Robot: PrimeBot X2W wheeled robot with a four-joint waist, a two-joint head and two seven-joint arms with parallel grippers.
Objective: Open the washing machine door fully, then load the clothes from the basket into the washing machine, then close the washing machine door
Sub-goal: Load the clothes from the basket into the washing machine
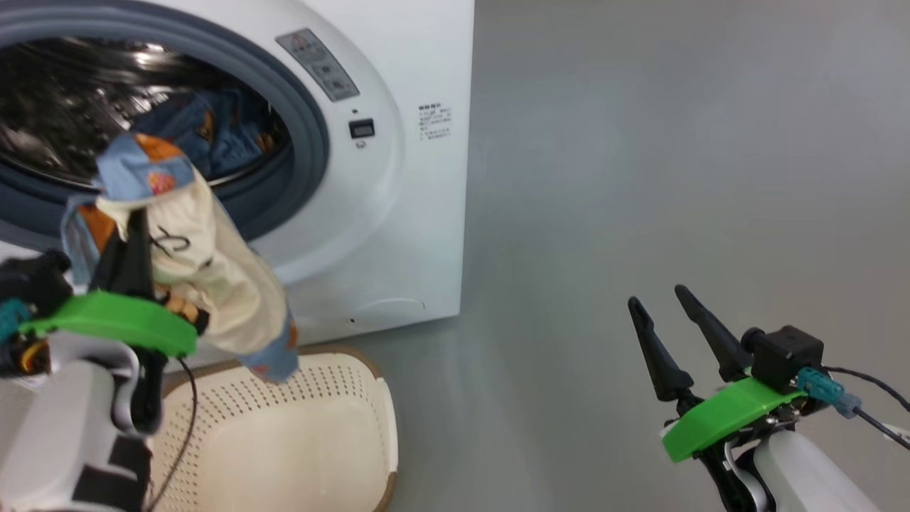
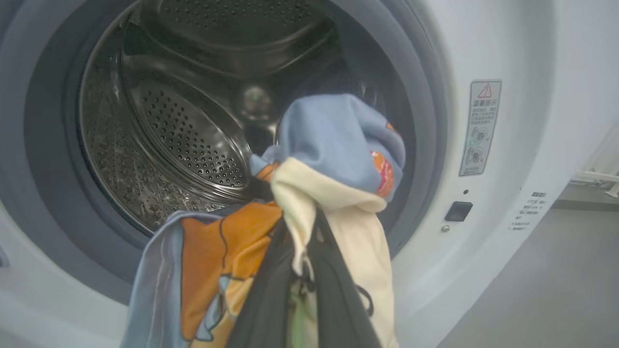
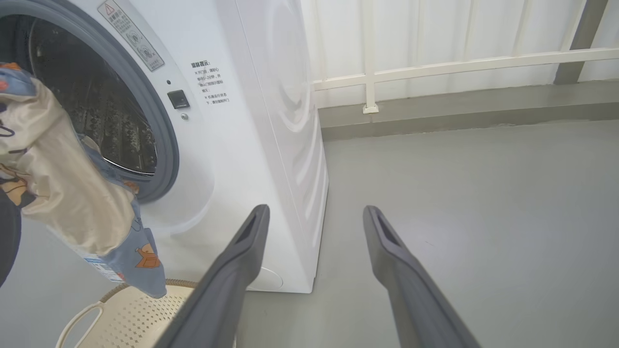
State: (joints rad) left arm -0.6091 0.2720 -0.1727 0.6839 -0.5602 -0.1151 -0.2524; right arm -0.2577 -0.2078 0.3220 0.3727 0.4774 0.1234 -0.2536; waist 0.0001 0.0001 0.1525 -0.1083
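1 garment (image 1: pixel 206 277) in L end effector (image 1: pixel 136 227) pinch; 1 basket (image 1: pixel 359 398) below; R end effector (image 1: pixel 657 297) spread.

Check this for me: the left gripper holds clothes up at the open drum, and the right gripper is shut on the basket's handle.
The right gripper part is wrong: the right wrist view shows its jaws apart and empty over the floor, away from the basket. The left gripper does hold clothes up at the open drum.

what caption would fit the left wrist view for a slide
Left gripper holding bunched clothes in front of the open drum of the washing machine.
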